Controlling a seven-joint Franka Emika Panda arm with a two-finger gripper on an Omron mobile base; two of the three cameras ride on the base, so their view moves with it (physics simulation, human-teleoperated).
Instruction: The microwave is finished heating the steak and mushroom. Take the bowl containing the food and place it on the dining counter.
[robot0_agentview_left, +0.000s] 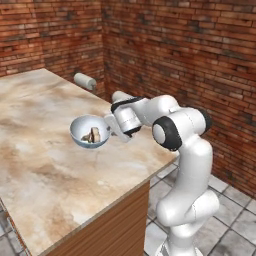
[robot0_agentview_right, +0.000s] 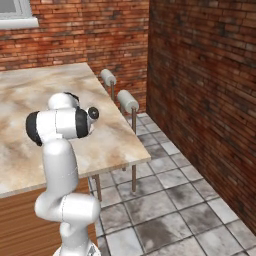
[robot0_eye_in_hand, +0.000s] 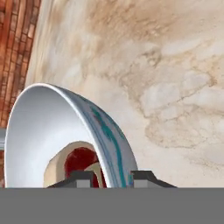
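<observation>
The bowl (robot0_agentview_left: 89, 131), white inside with a blue-and-white outside, is held over the dining counter (robot0_agentview_left: 40, 165) near its right edge. My gripper (robot0_agentview_left: 108, 125) is shut on the bowl's right rim. Inside lie the reddish-brown steak (robot0_agentview_left: 95, 135) and the tan mushroom (robot0_agentview_left: 89, 137). In the hand view the bowl's rim (robot0_eye_in_hand: 105, 131) runs between the fingertips (robot0_eye_in_hand: 144, 178) of my gripper (robot0_eye_in_hand: 111, 179), with the steak (robot0_eye_in_hand: 81, 159) and a pale tan lump (robot0_eye_in_hand: 54, 165) inside. I cannot tell whether the bowl touches the marbled top (robot0_eye_in_hand: 175, 87). The microwave is out of view.
Two padded stools (robot0_agentview_right: 128, 100) (robot0_agentview_right: 108, 77) stand along the counter's right side, one also seen as stool (robot0_agentview_left: 85, 81). Brick walls (robot0_agentview_left: 190, 55) close the back and right. Grey tiled floor (robot0_agentview_right: 170, 200) lies right of the counter edge (robot0_agentview_right: 125, 162).
</observation>
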